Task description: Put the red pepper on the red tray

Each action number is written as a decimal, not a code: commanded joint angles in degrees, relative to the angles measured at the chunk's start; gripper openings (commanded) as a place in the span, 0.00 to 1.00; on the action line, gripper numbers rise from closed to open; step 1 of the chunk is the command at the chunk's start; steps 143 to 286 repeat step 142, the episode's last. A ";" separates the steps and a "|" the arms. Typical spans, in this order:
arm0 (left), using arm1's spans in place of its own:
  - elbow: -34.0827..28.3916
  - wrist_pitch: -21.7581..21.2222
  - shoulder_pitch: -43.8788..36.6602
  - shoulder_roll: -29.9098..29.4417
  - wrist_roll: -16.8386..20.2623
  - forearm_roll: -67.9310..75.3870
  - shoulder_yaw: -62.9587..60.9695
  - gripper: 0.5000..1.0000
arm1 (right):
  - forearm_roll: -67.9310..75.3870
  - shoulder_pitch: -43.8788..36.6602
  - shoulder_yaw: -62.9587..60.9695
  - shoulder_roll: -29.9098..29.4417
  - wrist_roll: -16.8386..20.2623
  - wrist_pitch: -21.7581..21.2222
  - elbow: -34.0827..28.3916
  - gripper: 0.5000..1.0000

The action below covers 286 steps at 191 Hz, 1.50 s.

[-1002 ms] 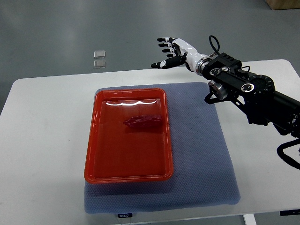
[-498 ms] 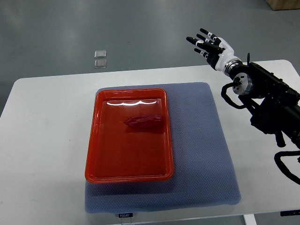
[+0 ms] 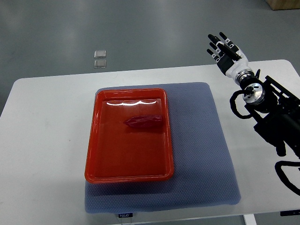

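You're seeing right hand [image 3: 228, 52] hovering upper right, fingers spread, empty; dark red pepper [image 3: 143, 121] lying, apparently flat, in glossy red plastic tray [image 3: 126, 177].

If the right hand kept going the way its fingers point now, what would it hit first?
Nothing that I can see. The right hand is open, its fingers pointing up-left past the table's far edge, over bare floor. The red pepper and red tray lie off that line. Depth is unclear.
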<state>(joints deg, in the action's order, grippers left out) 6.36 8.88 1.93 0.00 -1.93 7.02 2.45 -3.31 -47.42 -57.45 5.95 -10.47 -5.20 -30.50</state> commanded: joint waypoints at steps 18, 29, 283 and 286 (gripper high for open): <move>-0.03 0.00 0.00 0.00 0.00 0.01 0.01 1.00 | 2.78 0.57 -0.03 -0.41 -0.25 0.19 0.01 0.85; -0.03 0.00 0.00 0.00 0.00 0.01 0.01 1.00 | 3.66 0.75 -0.03 -0.50 -0.34 0.28 0.01 0.85; -0.03 0.00 0.00 0.00 0.00 0.01 0.01 1.00 | 7.26 1.89 -0.03 -0.41 -1.30 0.36 0.01 0.85; -0.03 0.00 0.00 0.00 0.00 0.01 0.01 1.00 | 7.26 1.89 -0.03 -0.41 -1.30 0.36 0.01 0.85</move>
